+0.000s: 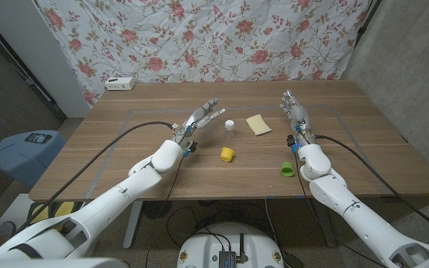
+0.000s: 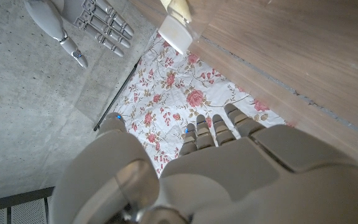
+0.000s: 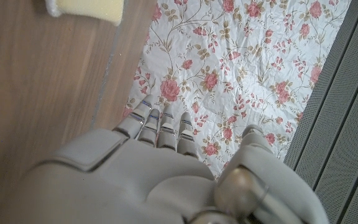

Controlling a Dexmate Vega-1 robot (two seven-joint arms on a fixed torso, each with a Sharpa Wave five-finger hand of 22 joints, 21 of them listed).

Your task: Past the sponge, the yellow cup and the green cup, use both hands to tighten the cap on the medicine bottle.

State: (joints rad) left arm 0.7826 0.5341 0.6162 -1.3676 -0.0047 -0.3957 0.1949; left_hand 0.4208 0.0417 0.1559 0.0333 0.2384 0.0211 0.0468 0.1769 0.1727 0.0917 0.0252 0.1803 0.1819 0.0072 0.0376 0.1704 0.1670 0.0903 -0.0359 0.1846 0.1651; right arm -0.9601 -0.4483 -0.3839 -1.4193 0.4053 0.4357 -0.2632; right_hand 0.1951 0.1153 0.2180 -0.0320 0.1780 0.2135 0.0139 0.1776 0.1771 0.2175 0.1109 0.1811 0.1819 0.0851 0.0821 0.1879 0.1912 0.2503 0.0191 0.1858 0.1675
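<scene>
The left hand (image 1: 199, 120) hovers just left of centre in the head view, fingers spread and holding nothing, its fingertips close to the medicine bottle (image 1: 230, 130), which stands upright with its white cap on. The right hand (image 1: 296, 110) is at centre right, fingers extended and empty, just right of the sponge (image 1: 258, 124). Below the bottle lies the yellow cup (image 1: 227, 154), and the green cup (image 1: 287, 170) sits lower right beside the right forearm, all on the wooden table (image 1: 125, 156).
</scene>
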